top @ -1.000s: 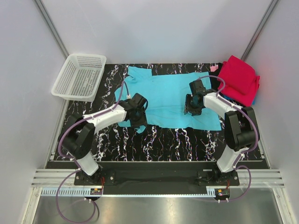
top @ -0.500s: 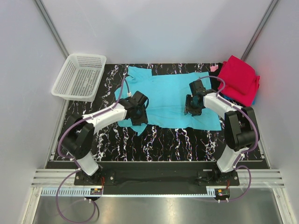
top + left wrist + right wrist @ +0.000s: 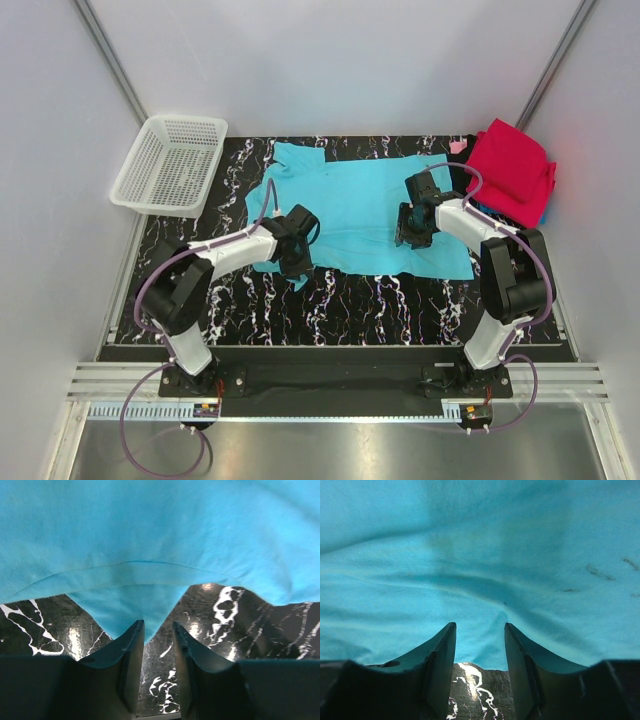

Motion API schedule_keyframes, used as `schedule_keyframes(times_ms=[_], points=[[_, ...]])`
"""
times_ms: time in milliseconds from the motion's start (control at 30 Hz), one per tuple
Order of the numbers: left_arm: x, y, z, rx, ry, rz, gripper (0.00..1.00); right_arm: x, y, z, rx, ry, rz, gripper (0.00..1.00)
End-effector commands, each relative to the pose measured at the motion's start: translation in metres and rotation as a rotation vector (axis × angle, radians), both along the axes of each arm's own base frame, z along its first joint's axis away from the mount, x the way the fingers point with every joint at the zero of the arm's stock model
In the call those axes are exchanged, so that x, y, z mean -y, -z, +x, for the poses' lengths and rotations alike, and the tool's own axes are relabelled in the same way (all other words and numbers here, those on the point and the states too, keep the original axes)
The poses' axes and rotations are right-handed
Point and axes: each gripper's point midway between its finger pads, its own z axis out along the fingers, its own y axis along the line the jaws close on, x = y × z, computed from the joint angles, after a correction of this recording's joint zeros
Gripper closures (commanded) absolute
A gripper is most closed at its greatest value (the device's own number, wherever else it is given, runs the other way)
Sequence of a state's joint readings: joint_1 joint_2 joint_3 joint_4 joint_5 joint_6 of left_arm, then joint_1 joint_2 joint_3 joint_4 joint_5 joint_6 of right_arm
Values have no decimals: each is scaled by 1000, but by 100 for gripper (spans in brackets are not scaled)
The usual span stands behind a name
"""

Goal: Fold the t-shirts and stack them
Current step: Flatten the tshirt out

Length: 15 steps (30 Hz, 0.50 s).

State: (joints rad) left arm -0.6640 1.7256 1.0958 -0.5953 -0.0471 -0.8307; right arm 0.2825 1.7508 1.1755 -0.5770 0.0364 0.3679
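Where the red t-shirt [image 3: 510,165] lies, blue cloth [image 3: 547,208] peeks.

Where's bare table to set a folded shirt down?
Widest bare table: near strip between the turquoise shirt and the arm bases. Narrow patch between white basket and shirt, but left arm crowds it. Right edge crowded: red shirt pile, right arm.

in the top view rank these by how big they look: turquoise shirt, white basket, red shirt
1. turquoise t-shirt: spread flat, clearly the largest.
2. white mesh basket: looks slightly bigger than the red one.
3. red t-shirt: bunched up at far right; it is close to the basket in size, so the order of these two is unsure.
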Motion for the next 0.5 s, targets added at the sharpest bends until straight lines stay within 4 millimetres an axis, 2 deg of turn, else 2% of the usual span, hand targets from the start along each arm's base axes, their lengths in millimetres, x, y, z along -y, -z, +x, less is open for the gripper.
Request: schedule_keyframes(times_ms=[0,233,467], points=[[-3,9,-1,5,-19,27,67,-3,-20,1,47,6,15,50],[-14,27,-29,-55,-22,60,68,-6,-41,0,89,3,42,50],[-23,24,-71,-85,-5,54,69,-7,-51,-1,100,5,54,50]])
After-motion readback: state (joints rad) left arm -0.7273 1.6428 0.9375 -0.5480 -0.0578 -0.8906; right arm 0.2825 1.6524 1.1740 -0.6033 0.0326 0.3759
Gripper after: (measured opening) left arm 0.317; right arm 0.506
